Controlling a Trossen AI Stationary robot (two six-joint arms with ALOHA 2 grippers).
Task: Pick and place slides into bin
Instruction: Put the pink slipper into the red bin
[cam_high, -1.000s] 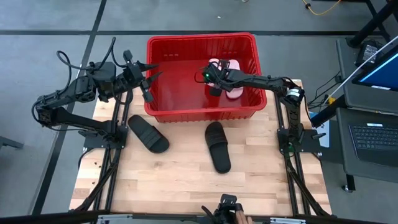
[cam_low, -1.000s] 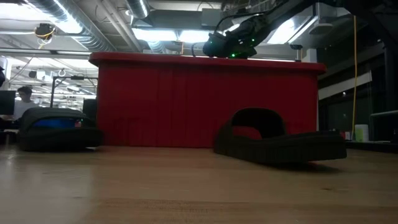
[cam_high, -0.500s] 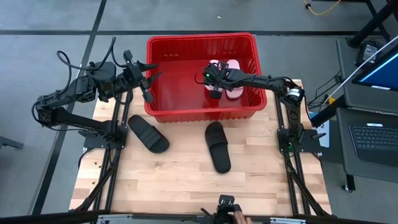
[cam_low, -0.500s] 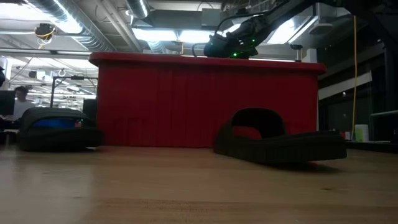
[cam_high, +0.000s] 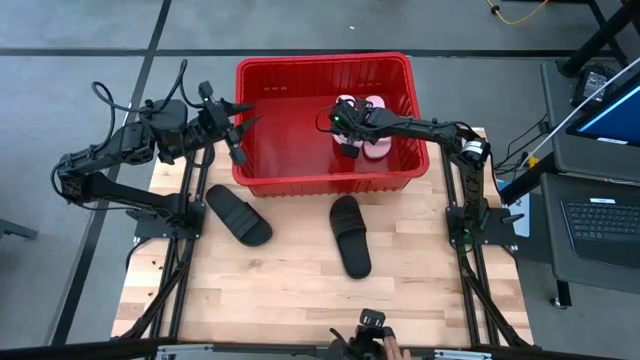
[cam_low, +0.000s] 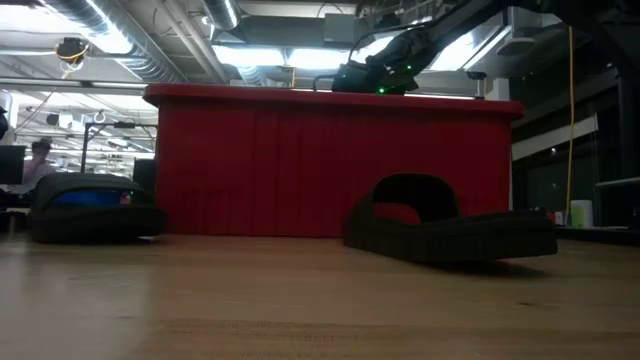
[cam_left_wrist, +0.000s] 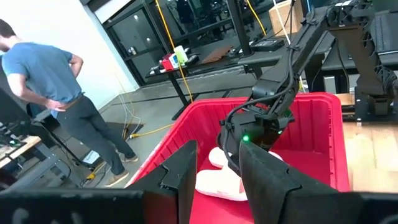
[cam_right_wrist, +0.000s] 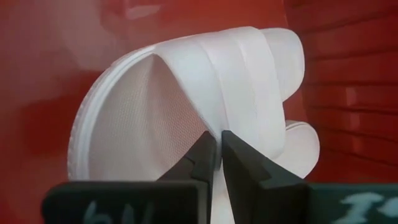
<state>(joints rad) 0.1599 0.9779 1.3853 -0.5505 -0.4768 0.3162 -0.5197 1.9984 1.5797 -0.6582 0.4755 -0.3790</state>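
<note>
Nearest, in front of the red bin (cam_high: 325, 183), two black slides (cam_high: 238, 214) (cam_high: 350, 235) lay on the table (cam_high: 280, 290). Inside the bin, against its right wall, lay two pale pink slides (cam_high: 372, 140), partly hidden by the right gripper (cam_high: 345, 143), clenched on one pink strap (cam_right_wrist: 239, 99). Left of the bin, the left gripper (cam_high: 238, 135) hovered released

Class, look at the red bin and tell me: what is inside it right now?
Inside the red bin lie two pale pink slides, side by side near its right wall. The right pincer is over them and covers part of one, gripping its strap.
</note>
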